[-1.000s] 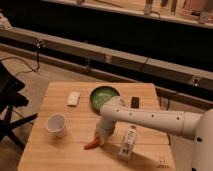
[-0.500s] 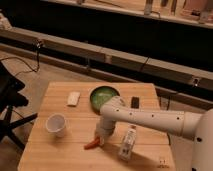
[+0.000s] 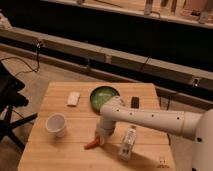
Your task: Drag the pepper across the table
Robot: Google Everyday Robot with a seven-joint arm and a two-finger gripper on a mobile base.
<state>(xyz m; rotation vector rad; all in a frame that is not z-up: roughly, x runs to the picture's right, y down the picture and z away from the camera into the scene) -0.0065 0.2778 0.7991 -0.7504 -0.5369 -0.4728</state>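
Note:
The pepper [image 3: 91, 144] is small, slim and orange-red, and lies on the light wooden table [image 3: 65, 155] near its front middle. My gripper [image 3: 99, 138] comes down from the white arm [image 3: 150, 119] and sits right at the pepper's right end, touching or nearly touching it. The gripper's end covers part of the pepper.
A white cup [image 3: 55, 124] stands left of the pepper. A clear plastic bottle [image 3: 128, 142] lies to its right. A green bowl [image 3: 103, 96], a small white block [image 3: 73, 98] and a small black object [image 3: 134, 102] sit at the back. A black chair [image 3: 10, 105] is off the table's left side.

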